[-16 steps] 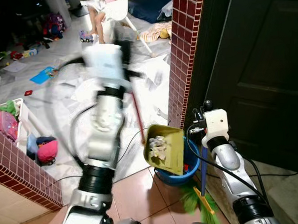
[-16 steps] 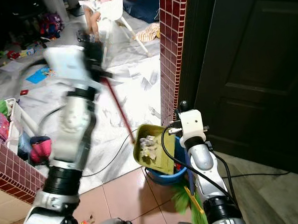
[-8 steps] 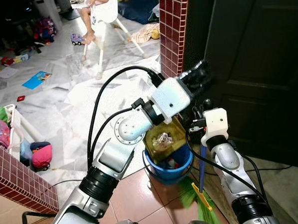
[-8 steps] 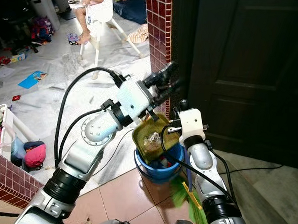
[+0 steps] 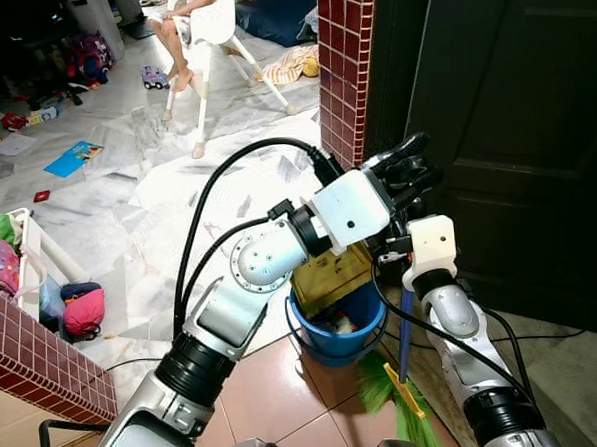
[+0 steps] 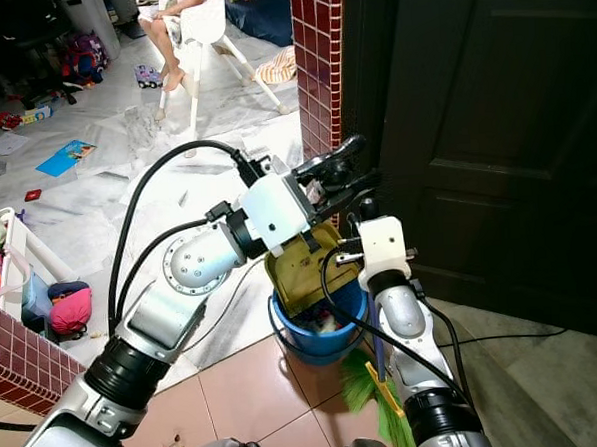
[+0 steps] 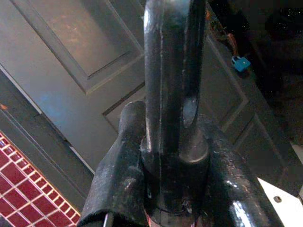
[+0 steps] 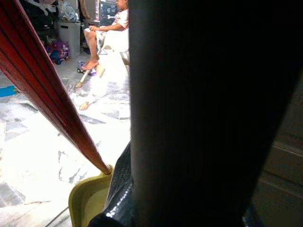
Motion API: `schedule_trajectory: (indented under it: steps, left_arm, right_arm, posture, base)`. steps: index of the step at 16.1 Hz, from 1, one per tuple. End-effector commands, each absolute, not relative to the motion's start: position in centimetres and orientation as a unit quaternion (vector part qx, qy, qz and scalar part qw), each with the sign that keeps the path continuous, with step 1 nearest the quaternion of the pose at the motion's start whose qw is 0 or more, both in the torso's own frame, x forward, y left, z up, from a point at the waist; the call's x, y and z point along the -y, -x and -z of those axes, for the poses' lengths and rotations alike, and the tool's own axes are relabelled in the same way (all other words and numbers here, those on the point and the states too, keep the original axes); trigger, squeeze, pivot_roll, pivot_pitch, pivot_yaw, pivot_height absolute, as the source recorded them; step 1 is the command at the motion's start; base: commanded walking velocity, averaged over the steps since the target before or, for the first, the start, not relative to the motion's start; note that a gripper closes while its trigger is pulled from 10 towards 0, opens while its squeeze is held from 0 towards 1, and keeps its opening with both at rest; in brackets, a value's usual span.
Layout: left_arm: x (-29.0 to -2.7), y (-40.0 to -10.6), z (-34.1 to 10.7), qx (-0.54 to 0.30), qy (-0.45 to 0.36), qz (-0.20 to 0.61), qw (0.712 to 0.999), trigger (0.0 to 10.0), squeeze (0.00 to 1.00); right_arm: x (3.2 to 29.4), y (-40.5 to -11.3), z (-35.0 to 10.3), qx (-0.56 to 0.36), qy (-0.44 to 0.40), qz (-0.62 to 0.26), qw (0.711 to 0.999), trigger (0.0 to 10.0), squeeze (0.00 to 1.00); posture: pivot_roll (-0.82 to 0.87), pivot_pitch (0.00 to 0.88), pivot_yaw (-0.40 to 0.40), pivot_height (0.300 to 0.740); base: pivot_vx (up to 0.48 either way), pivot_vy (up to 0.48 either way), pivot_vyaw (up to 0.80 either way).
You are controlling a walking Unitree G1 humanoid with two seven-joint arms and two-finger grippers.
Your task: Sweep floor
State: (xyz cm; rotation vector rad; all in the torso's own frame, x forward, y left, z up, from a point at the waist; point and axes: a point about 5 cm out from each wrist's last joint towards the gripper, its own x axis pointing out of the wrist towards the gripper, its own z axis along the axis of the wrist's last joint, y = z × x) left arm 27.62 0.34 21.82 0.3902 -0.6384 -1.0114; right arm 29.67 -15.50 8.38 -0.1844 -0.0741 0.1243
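My left gripper is shut on the red handle of a yellow-green dustpan. The pan is tipped steeply over a blue bucket that stands on the tiled floor by the brick pillar; scraps lie inside the bucket. My right gripper points about level just right of the bucket, shut on a broom with a blue handle. The broom's green bristles rest on the floor below. The dustpan's yellow rim appears close in the right wrist view.
A red brick pillar and a dark door rise right behind the bucket. Pale marble covers the floor beyond, with toys scattered. A person sits on a white chair far back. A low brick wall stands at the left.
My left arm swung across, keeping the dustpan over the bucket, and tipped it further; the scraps seen in the pan no longer show. The right arm and broom stayed put.
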Motion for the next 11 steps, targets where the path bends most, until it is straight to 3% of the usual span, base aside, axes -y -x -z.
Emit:
schedule_trajectory:
  steps: [1, 4, 6, 7, 8, 11]
  left_arm:
    - [-0.7, -27.9, -23.5, 0.326, -0.218, 0.459, 0.797, 10.0, 0.00]
    - [-1.8, -28.6, -25.6, 0.342, -0.185, 0.419, 0.820, 10.0, 0.00]
    - [-4.1, -30.1, -27.4, 0.312, -0.070, 0.364, 0.875, 10.0, 0.00]
    - [-5.8, -30.9, -27.9, 0.313, -0.063, 0.329, 0.889, 10.0, 0.00]
    - [-5.8, -30.9, -27.9, 0.313, -0.063, 0.329, 0.889, 10.0, 0.00]
    - [-10.4, -32.2, -30.0, 0.350, -0.072, 0.214, 0.909, 10.0, 0.00]
  right_arm:
    - [15.2, -30.2, -9.4, 0.064, 0.114, -0.073, 0.989, 10.0, 0.00]
    - [15.2, -30.3, -9.4, 0.064, 0.115, -0.074, 0.988, 10.0, 0.00]
    - [15.1, -30.3, -9.3, 0.063, 0.115, -0.075, 0.989, 10.0, 0.00]
    - [15.1, -30.2, -9.2, 0.062, 0.115, -0.076, 0.989, 10.0, 0.00]
    - [15.1, -30.2, -9.2, 0.062, 0.115, -0.076, 0.989, 10.0, 0.00]
    - [15.2, -30.2, -9.1, 0.059, 0.116, -0.079, 0.988, 10.0, 0.00]
  posture:
    - [-0.08, 0.000, 0.077, 0.740]
    - [-0.08, 0.000, 0.076, 0.740]
    - [-0.08, 0.000, 0.076, 0.740]
    - [-0.08, 0.000, 0.070, 0.740]
    - [-0.08, 0.000, 0.070, 0.740]
    - [-0.07, 0.000, 0.063, 0.740]
  base:
    - [0.000, 0.000, 0.00]
    - [0.000, 0.000, 0.00]
    - [0.000, 0.000, 0.00]
    - [0.000, 0.000, 0.00]
    - [0.000, 0.000, 0.00]
    - [0.000, 0.000, 0.00]
